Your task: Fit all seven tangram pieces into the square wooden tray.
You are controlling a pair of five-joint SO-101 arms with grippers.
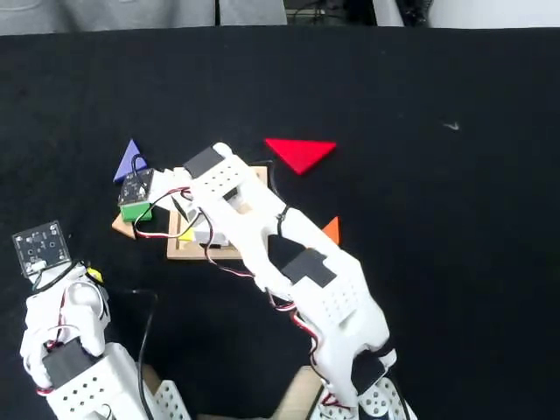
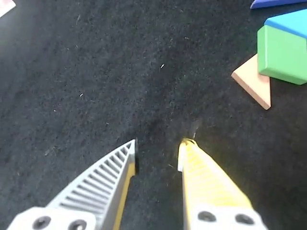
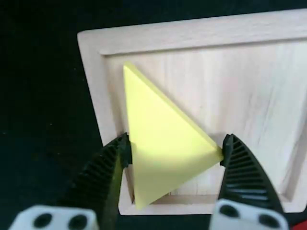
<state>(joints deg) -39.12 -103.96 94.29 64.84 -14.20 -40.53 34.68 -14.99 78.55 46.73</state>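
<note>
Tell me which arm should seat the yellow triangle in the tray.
Right. Its gripper is shut on the yellow triangle right over the wooden tray, so it probably only needs to lower and release. The left gripper hangs open over black cloth, apart from the tray.

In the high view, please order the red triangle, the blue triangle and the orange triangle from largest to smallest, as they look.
1. red triangle
2. blue triangle
3. orange triangle, though the right arm may hide part of it.
</note>
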